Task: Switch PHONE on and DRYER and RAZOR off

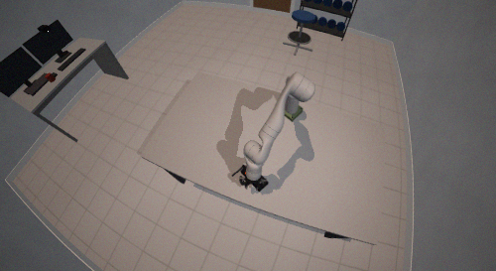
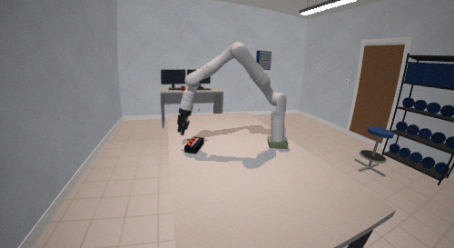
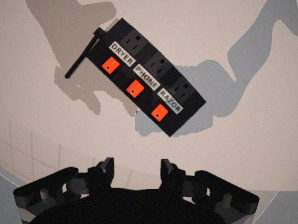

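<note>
Fingertips are showing at the bottom of your wrist view, standing apart with nothing between them: your gripper (image 3: 136,168) is sitting partly open and holding nothing. Beyond it, the power strip (image 3: 144,78) is lying face up on the table (image 3: 220,16), turned diagonally, its cord stub pointing down-left. You are looking at three labels, DRYER (image 3: 123,52), PHONE (image 3: 147,76) and RAZOR (image 3: 170,100), each with an orange switch (image 3: 135,88) beside it; which way each rocker is set cannot be told. From the exterior view, the gripper (image 2: 182,126) is hovering above the strip (image 2: 193,144), not touching it, near the table's left edge.
</note>
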`<state>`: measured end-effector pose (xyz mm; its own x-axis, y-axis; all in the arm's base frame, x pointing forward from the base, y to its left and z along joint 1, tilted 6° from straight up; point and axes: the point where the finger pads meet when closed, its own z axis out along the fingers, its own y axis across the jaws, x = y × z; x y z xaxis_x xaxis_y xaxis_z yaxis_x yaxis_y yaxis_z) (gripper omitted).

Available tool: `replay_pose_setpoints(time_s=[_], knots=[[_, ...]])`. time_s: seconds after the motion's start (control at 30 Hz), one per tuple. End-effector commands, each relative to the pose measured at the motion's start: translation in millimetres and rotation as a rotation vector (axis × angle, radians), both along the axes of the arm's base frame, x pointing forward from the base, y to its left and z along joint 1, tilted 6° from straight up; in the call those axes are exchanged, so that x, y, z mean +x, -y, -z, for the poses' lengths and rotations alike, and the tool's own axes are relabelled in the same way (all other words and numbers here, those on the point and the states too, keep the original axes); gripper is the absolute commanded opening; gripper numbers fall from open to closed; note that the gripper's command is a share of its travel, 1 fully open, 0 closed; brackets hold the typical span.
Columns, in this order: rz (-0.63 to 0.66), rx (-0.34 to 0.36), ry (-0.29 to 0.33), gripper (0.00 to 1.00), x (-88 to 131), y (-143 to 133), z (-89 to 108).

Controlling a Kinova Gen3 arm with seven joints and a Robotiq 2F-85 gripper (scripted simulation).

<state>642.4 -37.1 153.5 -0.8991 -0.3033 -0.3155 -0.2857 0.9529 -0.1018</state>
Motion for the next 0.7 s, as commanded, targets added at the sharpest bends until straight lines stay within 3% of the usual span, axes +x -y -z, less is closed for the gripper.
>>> replay_pose_setpoints(time_s=[0.0, 0.6, 0.67], knots=[[0.005, 0.004, -0.001, 1.00, -1.0, -1.0, -3.2], [0.003, 0.003, -0.002, 1.00, 0.2, -1.3, -4.0], [0.002, -0.004, -0.028, 1.00, -2.6, -0.8, -1.4]])
